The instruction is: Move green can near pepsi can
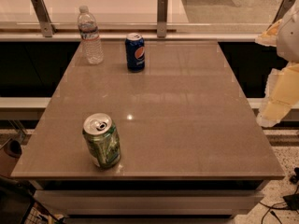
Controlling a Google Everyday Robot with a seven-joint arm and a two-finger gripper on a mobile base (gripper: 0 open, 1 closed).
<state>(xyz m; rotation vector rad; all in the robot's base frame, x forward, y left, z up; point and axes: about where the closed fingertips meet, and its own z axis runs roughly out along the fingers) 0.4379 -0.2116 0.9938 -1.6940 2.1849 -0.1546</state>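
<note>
The green can stands upright near the front left corner of the grey-brown table; its silver top with pull tab faces up. The pepsi can, dark blue with a round logo, stands upright at the back of the table, left of centre. The two cans are far apart, almost the table's whole depth. My gripper shows as a pale shape at the right edge of the camera view, off the table's right side and well away from both cans. It holds nothing that I can see.
A clear plastic water bottle stands at the back left, a short way left of the pepsi can. A glass rail with metal posts runs behind the table. Cables lie on the floor at the lower right.
</note>
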